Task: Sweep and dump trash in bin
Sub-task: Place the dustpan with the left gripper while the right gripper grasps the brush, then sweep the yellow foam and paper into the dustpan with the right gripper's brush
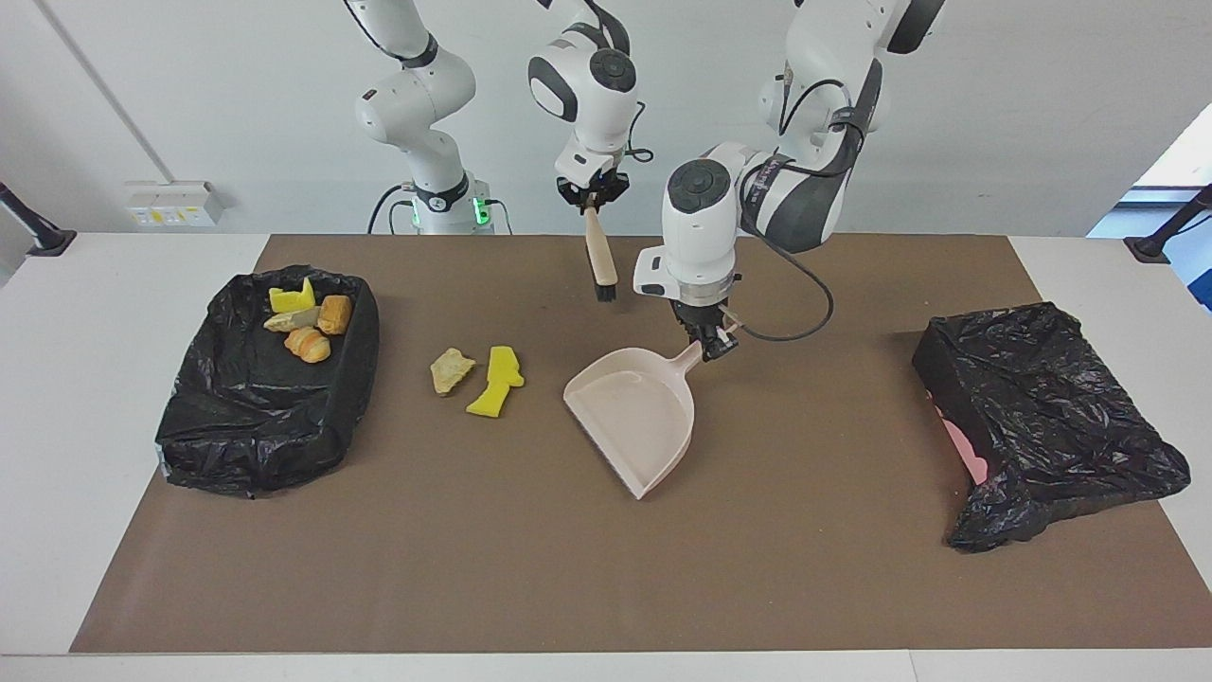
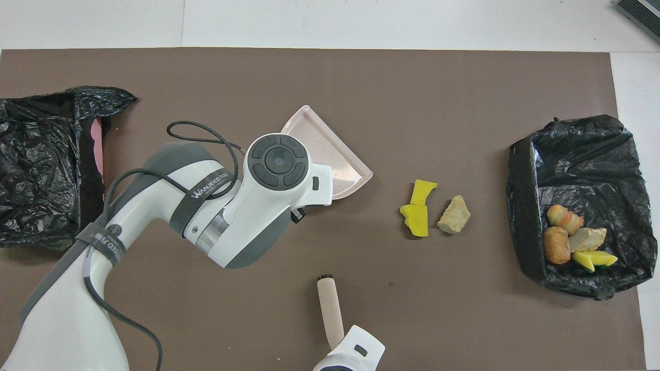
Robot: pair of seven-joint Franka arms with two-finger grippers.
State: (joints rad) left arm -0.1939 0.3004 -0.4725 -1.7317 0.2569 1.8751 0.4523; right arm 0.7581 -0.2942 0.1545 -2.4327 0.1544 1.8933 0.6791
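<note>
Lying on the brown mat (image 1: 530, 568), two scraps of trash were loose when you stopped here: a yellow sponge piece (image 1: 497, 382) (image 2: 417, 207) and a pale beige chunk (image 1: 451, 369) (image 2: 454, 215), just beside each other, the chunk toward the right arm's end of the bench (image 1: 95, 313). You also had four more scraps in the black-lined bin (image 1: 260, 417) (image 2: 577, 154) at that end: a yellow wedge (image 1: 291, 297) (image 2: 595, 259), a pale chunk (image 1: 291, 319) (image 2: 588, 238) and two golden-brown lumps (image 1: 308, 344) (image 2: 565, 218), bunched in the corner nearest the robots.

Your beige dustpan (image 1: 630, 417) (image 2: 332, 154) sat at mid-mat, toward the left arm's end from the loose scraps and apart from them, its pan turned slantwise and tipped with one corner low near the mat. Your left tool (image 1: 712, 343) was pinching the dustpan's handle (image 1: 688, 358), fingers pressed onto it; from overhead the arm's wrist covered the grip.

Your right tool (image 1: 592, 197) was up in the air over the strip of mat nearest the robots, clamped on the handle end of the brush (image 1: 600, 258) (image 2: 330, 306). You had the brush held out roughly level, pointing away from the robots, dark bristles down and clear of the mat.

You had a second black bag (image 1: 1042, 417) (image 2: 46, 165) at the left arm's end, crumpled over something pink (image 1: 958, 443) (image 2: 97, 144).
</note>
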